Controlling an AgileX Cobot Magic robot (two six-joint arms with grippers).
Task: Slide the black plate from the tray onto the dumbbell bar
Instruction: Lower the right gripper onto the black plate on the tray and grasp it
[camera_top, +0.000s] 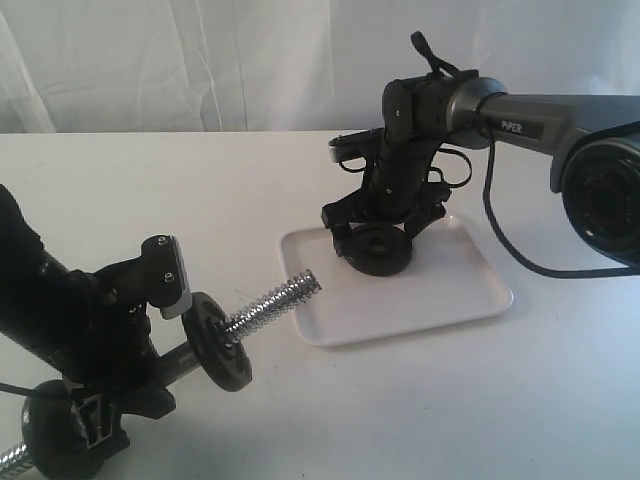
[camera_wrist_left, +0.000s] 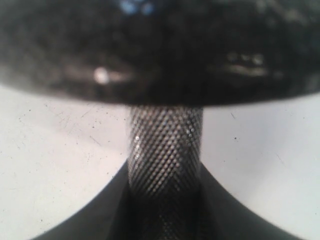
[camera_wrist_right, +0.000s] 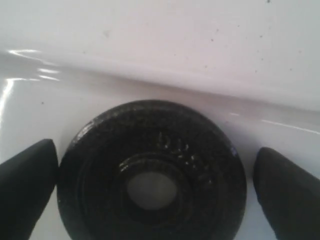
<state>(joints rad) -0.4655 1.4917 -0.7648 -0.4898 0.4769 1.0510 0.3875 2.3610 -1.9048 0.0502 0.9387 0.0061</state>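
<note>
black plate (camera_wrist_right: 100, 170): it was laid flat in the tray (camera_top: 450, 290), right between the two fingers of the right gripper (camera_wrist_right: 156, 190), with its hole turned up toward that gripper.
right gripper: it was held wide and not squeezed. One finger was seen at the plate's rim and the other a little way off, so nothing was gripped.
left gripper (camera_wrist_left: 166, 220): it was clamped tight on the rough middle of the dumbbell bar (camera_top: 270, 305).
bar's long line: it was held almost level, with the free screw end pointed toward the right gripper and stopped near the tray's rim.
other black disc (camera_top: 215, 342): it was seen on the bar, just in front of the left gripper.
nearer arm: the right one, since the plate was well apart from the left gripper.
what mattered: the hole was faced up and the bar was laid sideways. It was judged that the plate must be tipped onto its edge before being slid on.
</note>
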